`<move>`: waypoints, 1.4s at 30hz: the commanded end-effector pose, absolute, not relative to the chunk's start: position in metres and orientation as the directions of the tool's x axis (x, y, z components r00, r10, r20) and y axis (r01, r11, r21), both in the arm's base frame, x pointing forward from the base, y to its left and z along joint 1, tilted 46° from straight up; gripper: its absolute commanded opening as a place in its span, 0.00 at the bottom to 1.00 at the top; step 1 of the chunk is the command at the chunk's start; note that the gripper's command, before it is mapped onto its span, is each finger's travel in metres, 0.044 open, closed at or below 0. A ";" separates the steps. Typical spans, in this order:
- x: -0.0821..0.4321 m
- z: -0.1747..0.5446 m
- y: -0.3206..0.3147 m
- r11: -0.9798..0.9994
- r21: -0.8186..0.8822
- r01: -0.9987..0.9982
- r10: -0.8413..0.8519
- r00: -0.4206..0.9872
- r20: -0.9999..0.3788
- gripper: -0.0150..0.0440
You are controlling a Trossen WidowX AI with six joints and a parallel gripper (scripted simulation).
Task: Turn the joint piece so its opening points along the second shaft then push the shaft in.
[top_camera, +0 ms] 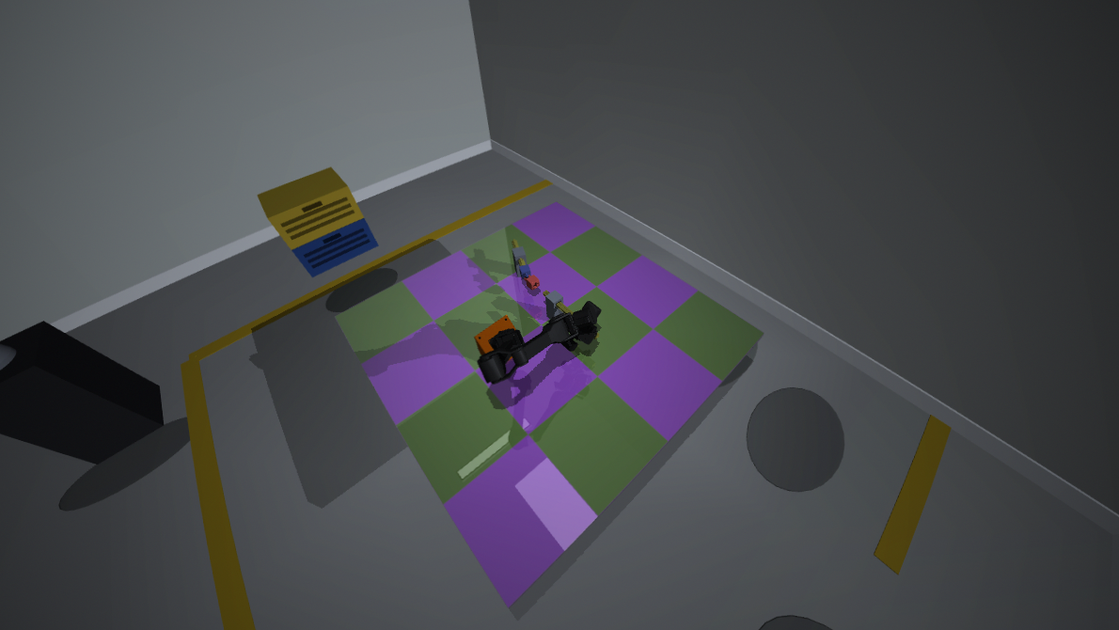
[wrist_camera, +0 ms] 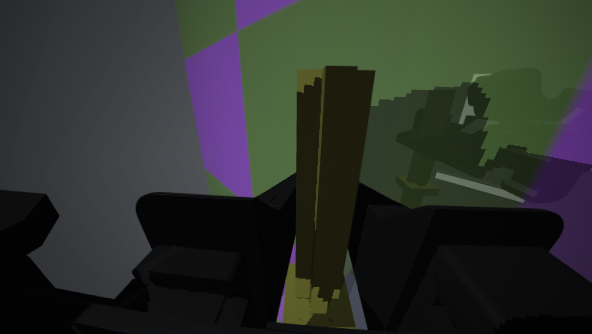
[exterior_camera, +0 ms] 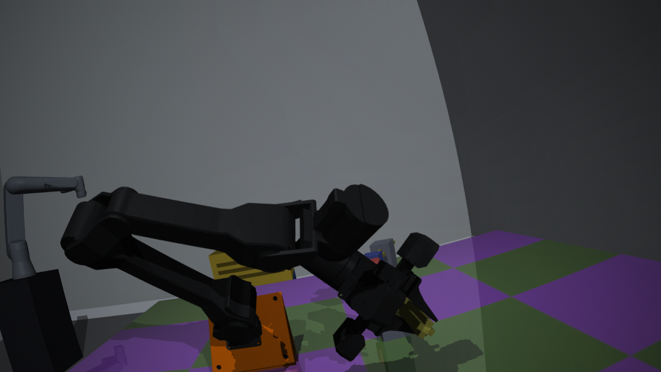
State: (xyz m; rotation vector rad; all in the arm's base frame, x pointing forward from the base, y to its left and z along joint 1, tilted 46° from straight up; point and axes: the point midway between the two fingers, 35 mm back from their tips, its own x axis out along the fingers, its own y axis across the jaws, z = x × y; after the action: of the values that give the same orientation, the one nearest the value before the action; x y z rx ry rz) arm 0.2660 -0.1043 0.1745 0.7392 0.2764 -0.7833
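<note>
My gripper (exterior_camera: 427, 326) (wrist_camera: 319, 179) is shut on the yellow second shaft (top_camera: 562, 307) (exterior_camera: 411, 313) (wrist_camera: 340, 150), at its thick, ribbed outer end. That end sticks out past the fingertips in the wrist view. The shaft runs through the second grey block (top_camera: 554, 300) (exterior_camera: 398, 337), and its thin tip shows on the block's far side. The red joint piece (top_camera: 532, 282) (exterior_camera: 375, 260) sits beyond that tip, with a small gap visible in the top view. It is on the blue fork (top_camera: 524, 270) (exterior_camera: 372, 255) by the first grey block (top_camera: 518, 254) (exterior_camera: 382, 249). The opening's exact direction is too small to tell.
The orange base plate (top_camera: 490, 332) (exterior_camera: 280, 323) of my arm stands beside the blocks on the purple and green checkered floor (top_camera: 626, 406). A yellow and blue box (top_camera: 313, 214) stands beyond the floor's far left edge. A grey arm (exterior_camera: 36, 184) stands on a black pedestal (exterior_camera: 46, 313) farther off.
</note>
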 end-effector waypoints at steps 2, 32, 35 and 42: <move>0.266 0.174 -0.104 0.479 0.500 0.722 -0.538 0.691 -0.483 0.37; 0.266 0.174 -0.104 0.478 0.499 0.723 -0.539 0.690 -0.483 0.37; 0.266 0.174 -0.104 0.478 0.499 0.723 -0.539 0.690 -0.483 0.37; 0.266 0.173 -0.103 0.485 0.507 0.713 -0.530 0.700 -0.479 0.37</move>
State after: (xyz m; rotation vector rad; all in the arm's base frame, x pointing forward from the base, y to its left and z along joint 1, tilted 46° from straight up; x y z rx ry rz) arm 0.2659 -0.1044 0.1745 0.7399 0.2744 -0.7799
